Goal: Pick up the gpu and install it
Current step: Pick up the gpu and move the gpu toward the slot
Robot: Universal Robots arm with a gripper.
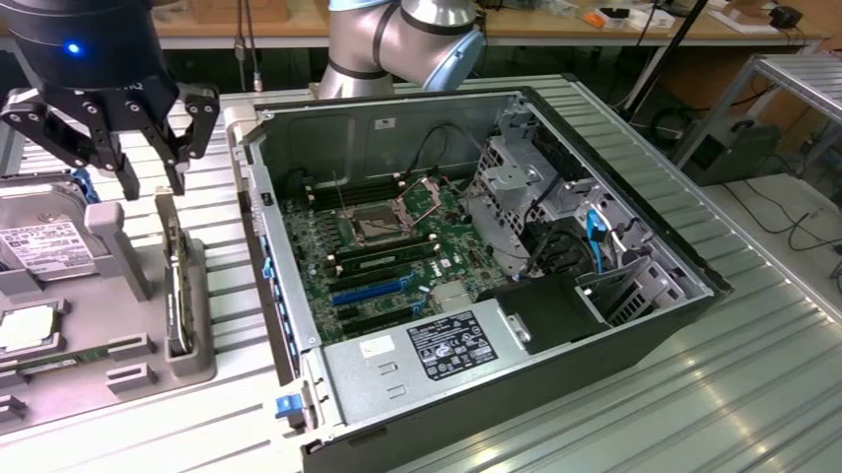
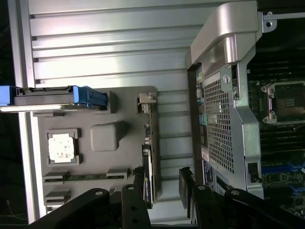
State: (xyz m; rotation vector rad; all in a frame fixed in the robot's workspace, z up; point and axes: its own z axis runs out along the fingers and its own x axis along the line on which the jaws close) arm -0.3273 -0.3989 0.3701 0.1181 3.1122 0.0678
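Observation:
The gpu [image 1: 175,296] is a thin dark card standing on edge in a slot of the grey holder tray [image 1: 132,370], at the exterior view's left. My gripper [image 1: 152,185] hangs open above the card's far end, clear of it, with nothing between its black fingers. In the wrist view the gpu [image 2: 147,157] runs lengthwise toward the gripper [image 2: 162,185], and its end lies under the gap, close beside one finger [image 2: 138,183]. To the right of the tray stands the open computer case [image 1: 394,118], its green motherboard [image 1: 382,256] exposed.
The tray also holds a silver hard drive [image 1: 39,241] with blue rails [image 2: 88,97], a processor chip [image 2: 62,147] and a green memory stick [image 2: 86,176]. The case's perforated rear panel [image 2: 219,119] stands close to the tray. The ribbed metal table [image 1: 736,374] lies all around.

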